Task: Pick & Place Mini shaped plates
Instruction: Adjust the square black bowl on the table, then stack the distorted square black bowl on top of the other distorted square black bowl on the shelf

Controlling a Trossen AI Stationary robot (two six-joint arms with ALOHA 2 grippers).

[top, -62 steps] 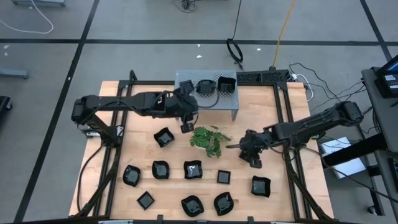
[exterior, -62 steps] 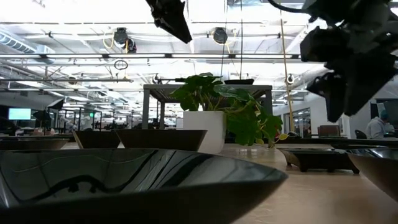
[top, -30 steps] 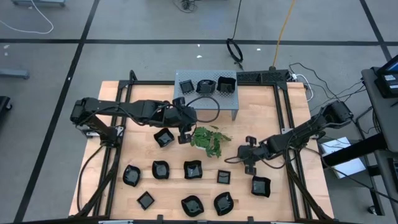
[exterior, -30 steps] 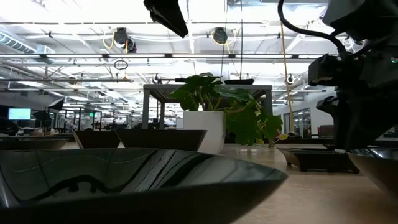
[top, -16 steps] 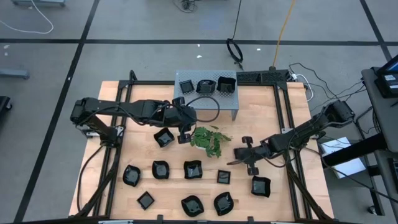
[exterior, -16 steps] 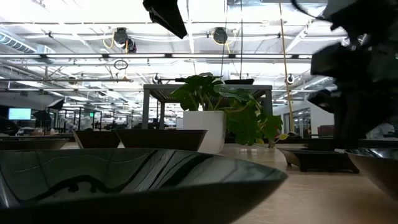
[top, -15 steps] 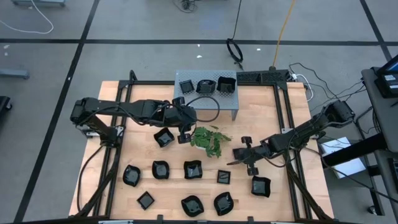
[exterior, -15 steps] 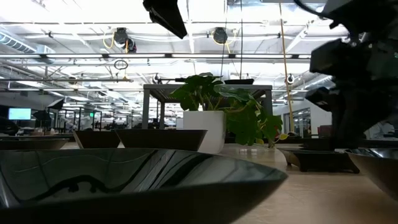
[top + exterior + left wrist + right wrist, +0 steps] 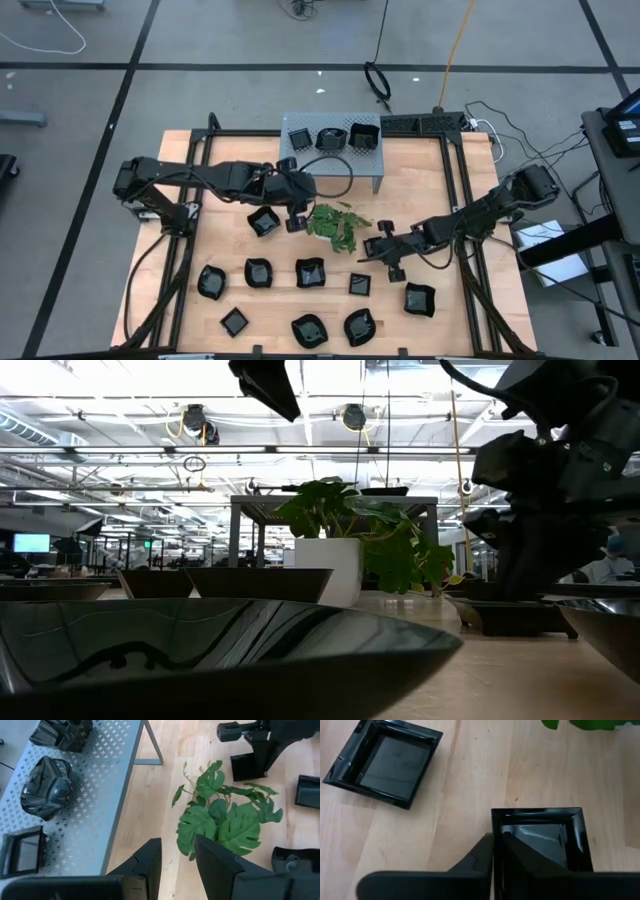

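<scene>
We are finding no text, label, brand, number or sign that we can read in any of the views. We are seeing small lit screens far back in the room in the low view, but whatever is showing on them is too small for us to make out.

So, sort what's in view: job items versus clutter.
Job: mini plates on the table; three plates on the perforated stand; square plate pinched in the right tool; left tool, open, waiting.
Clutter: leafy sprig; floor cable.
</scene>
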